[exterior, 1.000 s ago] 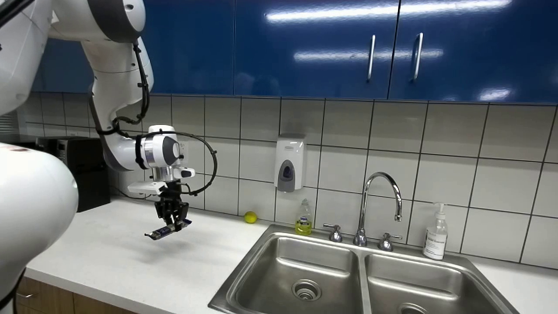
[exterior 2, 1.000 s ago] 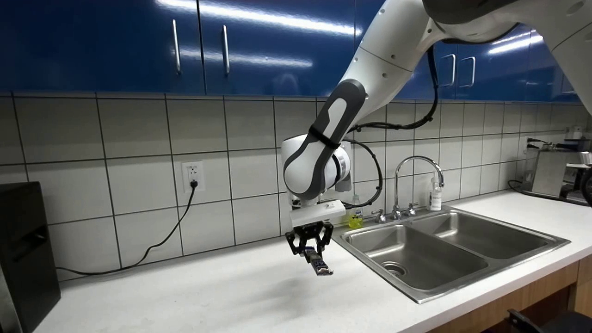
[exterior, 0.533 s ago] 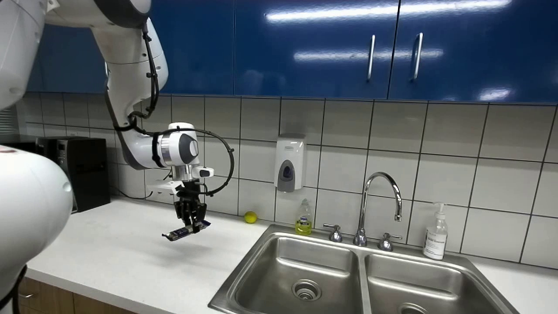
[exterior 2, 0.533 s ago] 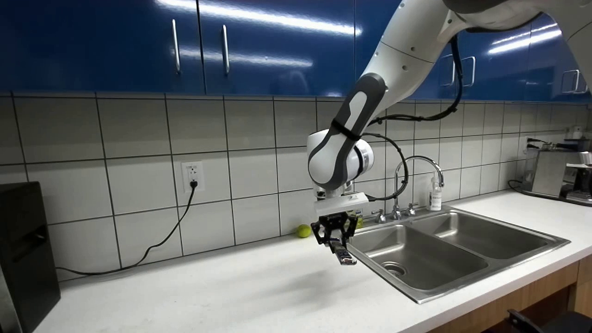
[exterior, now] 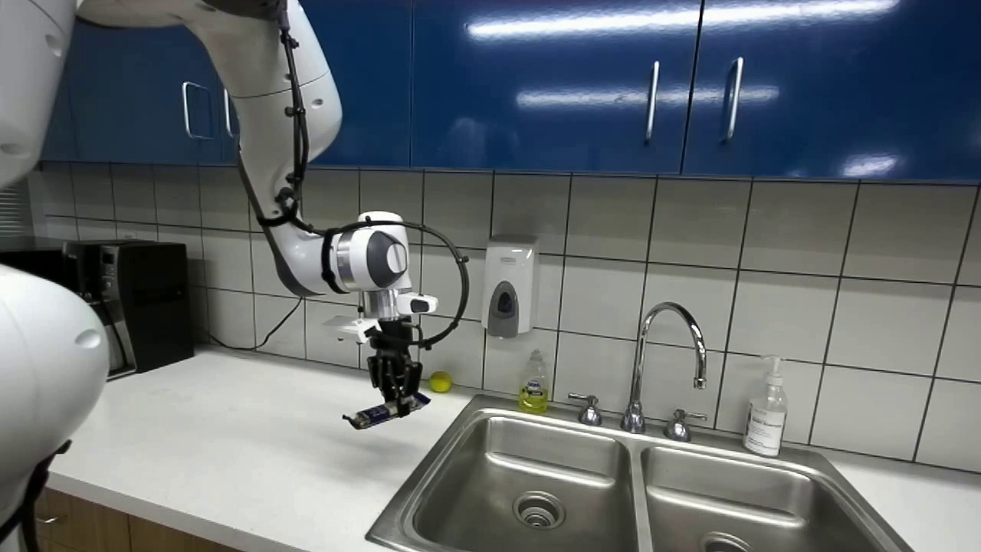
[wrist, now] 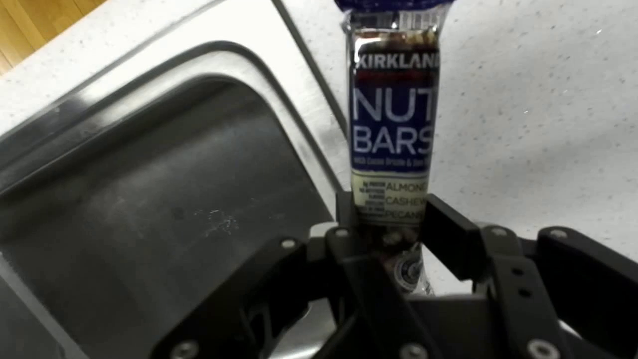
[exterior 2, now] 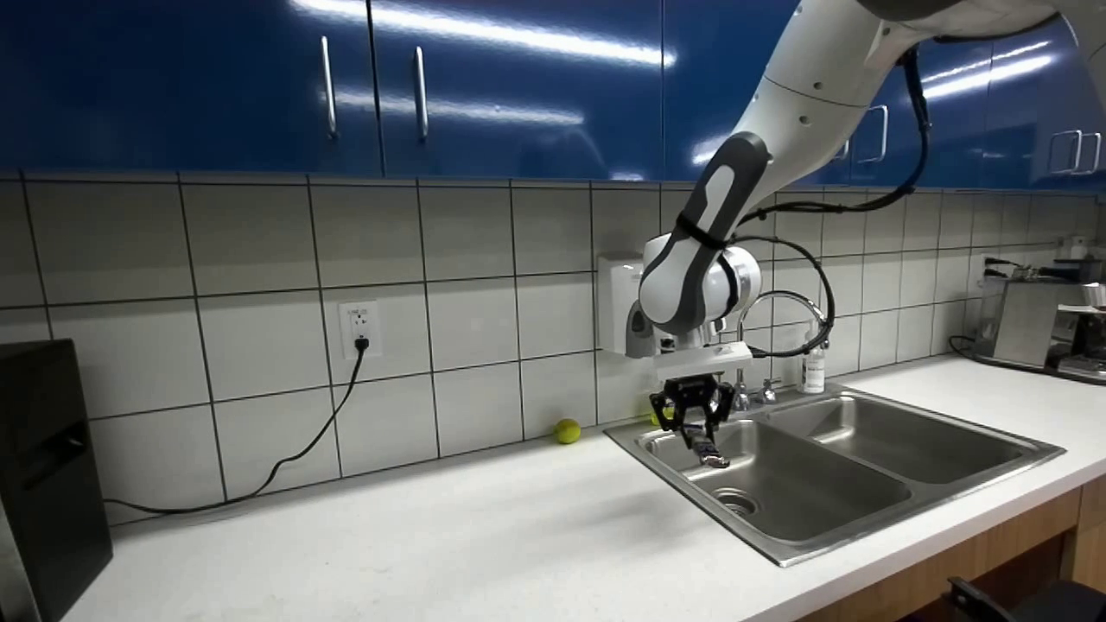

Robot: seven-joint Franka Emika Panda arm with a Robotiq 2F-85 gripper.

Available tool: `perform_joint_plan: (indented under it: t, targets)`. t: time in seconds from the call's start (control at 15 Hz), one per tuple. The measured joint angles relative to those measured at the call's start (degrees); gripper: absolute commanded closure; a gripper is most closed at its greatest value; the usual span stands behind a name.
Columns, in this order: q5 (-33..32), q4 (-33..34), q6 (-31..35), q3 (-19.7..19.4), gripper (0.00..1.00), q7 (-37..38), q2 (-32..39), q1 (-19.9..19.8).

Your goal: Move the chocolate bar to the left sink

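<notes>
The chocolate bar (exterior: 374,416) is a thin wrapped bar with a dark blue label. My gripper (exterior: 399,405) is shut on it, one finger on each side, and holds it in the air above the white counter. In the wrist view the bar (wrist: 394,114) points away from the fingers (wrist: 389,214), over the counter beside the sink rim. The bar (exterior 2: 708,453) also shows under the gripper (exterior 2: 694,428) in an exterior view, in line with the basin. The left sink (exterior: 490,479) is a steel basin with a round drain, to the right of the gripper; its basin (wrist: 149,199) fills the wrist view's left.
A yellow-green ball (exterior: 440,382) and a dish soap bottle (exterior: 533,389) stand by the wall. The faucet (exterior: 638,368) rises behind the sinks. The right basin (exterior: 728,479) and a pump bottle (exterior: 766,422) are farther right. A wall dispenser (exterior: 511,264) hangs above.
My gripper, still holding the bar, has moved along the counter toward the sink. The ball is now uncovered in an exterior view where the arm hid it.
</notes>
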Motion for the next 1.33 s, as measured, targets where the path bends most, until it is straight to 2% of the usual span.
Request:
perform_joint_plan:
  t: [0.4,0.67,1.33]
  targets:
    - [0.53,0.69,0.01,-2.87,0.88,-5.55,0.08,-7.2]
    - [2.1,3.39,0.01,-3.49,0.88,-8.14,2.28,-10.41]
    - [5.66,15.26,0.01,-3.54,0.88,-10.33,15.79,-12.56]
